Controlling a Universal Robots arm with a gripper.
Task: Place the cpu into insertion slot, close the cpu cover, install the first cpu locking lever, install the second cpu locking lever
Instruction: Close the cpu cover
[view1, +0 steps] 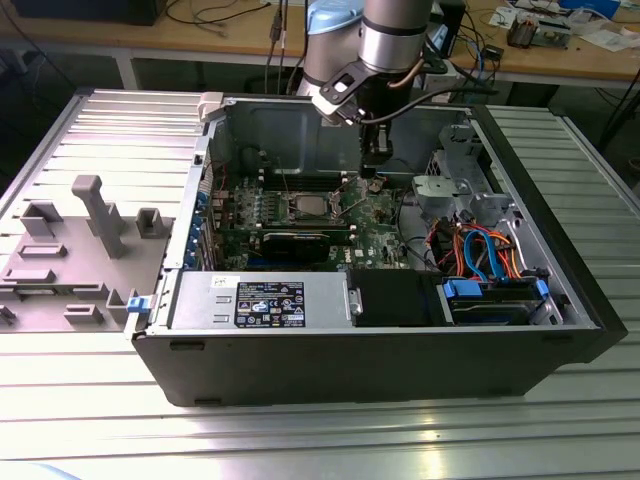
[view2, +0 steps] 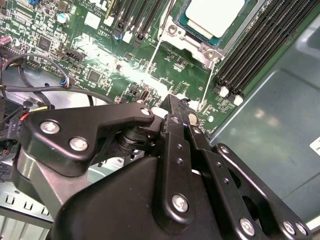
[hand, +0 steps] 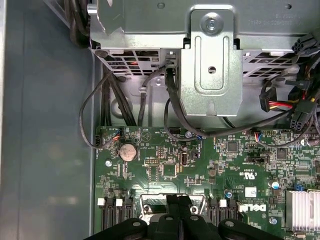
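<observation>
The cpu, a square chip with a silver top, lies in the insertion slot on the green board inside the open computer case. The silvery cpu cover frames it, lying flat over its edges. Two thin wire levers run from the socket toward my gripper. My gripper hangs low over the board, a little to the exterior view's right of the socket. In both wrist views its black fingers stand close together, shut, with nothing seen between them. One lever's end sits just beside the fingertips.
A silver power-supply box lines the case's near wall. A drive cage with blue and orange cables fills the exterior view's right. Long black memory slots flank the socket. A metal bracket and black cables stand beyond the board. A grey fixture lies outside the case.
</observation>
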